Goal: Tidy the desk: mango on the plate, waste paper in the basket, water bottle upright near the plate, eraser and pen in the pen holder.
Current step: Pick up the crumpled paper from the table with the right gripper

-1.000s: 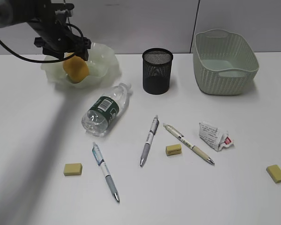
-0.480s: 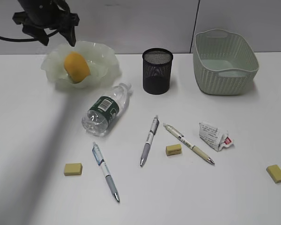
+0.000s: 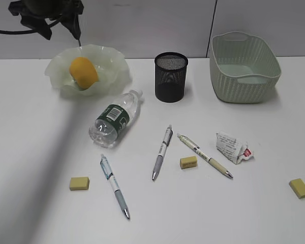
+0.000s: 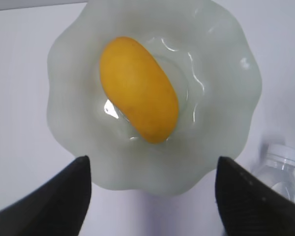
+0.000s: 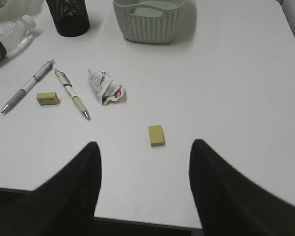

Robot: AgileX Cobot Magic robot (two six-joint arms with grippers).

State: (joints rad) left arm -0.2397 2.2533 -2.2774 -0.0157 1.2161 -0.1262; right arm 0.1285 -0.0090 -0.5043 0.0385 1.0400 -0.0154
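The smooth yellow-orange mango lies tilted in the hollow of the wavy pale green plate. Above the plate, the left pincer hangs with jaws apart, holding nothing. The right pincer is also apart and empty.

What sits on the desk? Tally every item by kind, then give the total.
Pens: 3
Erasers: 3
Mango: 1
Plate: 1
Water bottle: 1
Pen holder: 1
Basket: 1
Waste paper: 1
Total: 12
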